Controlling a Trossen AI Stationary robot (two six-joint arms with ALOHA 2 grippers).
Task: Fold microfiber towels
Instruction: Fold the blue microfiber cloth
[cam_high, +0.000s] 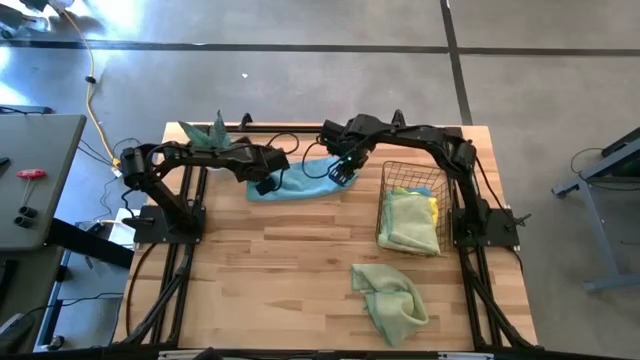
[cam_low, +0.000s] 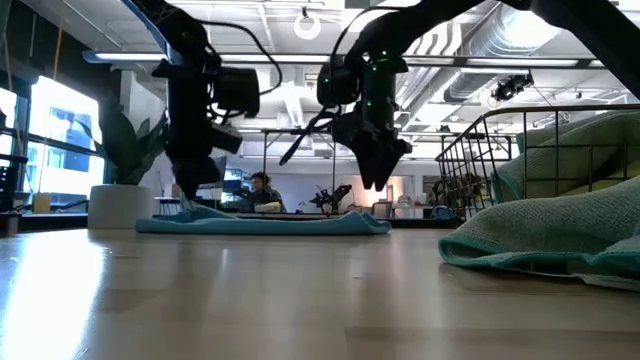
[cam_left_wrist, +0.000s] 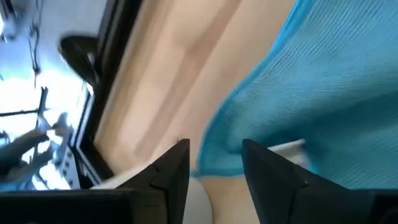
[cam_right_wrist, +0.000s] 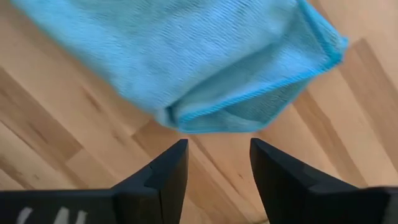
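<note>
A light blue towel (cam_high: 295, 184) lies folded flat on the table's far middle, also seen in the low view (cam_low: 265, 223). My left gripper (cam_left_wrist: 214, 171) stands open low over the towel's left end (cam_left_wrist: 249, 130), slanting down. My right gripper (cam_right_wrist: 217, 162) is open and points down, lifted clear above the towel's right end, whose folded corner (cam_right_wrist: 249, 112) shows just beyond the fingertips. A pale green towel (cam_high: 392, 294) lies crumpled at the near right. More green and yellow towels (cam_high: 410, 220) fill the wire basket (cam_high: 385, 200). My left gripper has its open fingers (cam_left_wrist: 171, 168) on either side of the blue towel's left edge (cam_left_wrist: 214, 155). Whether they touch the cloth I cannot tell.
A potted plant (cam_high: 213, 135) stands at the far left behind my left arm. The basket stands at the right edge. Bare wood (cam_high: 280, 270) stretches across the table's near left and middle. A person (cam_low: 262, 190) sits in the room beyond the table.
</note>
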